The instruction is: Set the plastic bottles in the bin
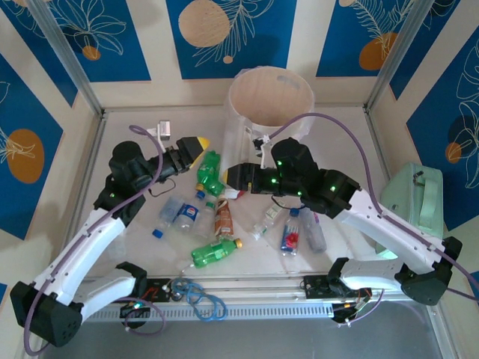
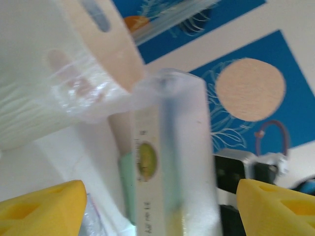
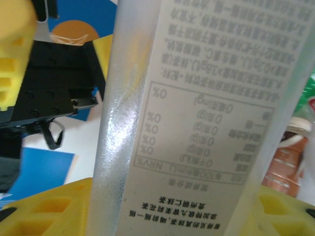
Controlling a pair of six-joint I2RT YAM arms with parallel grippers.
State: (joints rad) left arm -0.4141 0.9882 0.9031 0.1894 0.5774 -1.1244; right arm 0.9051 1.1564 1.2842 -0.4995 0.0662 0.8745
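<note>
Up close, our right wrist camera shows the right gripper (image 3: 174,191) clamped on a frosted bottle (image 3: 197,98). Our left wrist camera shows the left gripper (image 2: 160,191) spread wide, clear of that bottle. From overhead we see loose bottles (image 1: 213,252) littering the table (image 1: 254,263), with the bin (image 1: 247,127) standing beyond them.

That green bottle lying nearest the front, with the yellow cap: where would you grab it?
Around the middle of its body, straight down from above. The green bottle lies flat on the table, cap pointing right, so its rounded sides are free for jaws set across its width. The neck is narrower, and the amber bottle lies close behind it.
</note>
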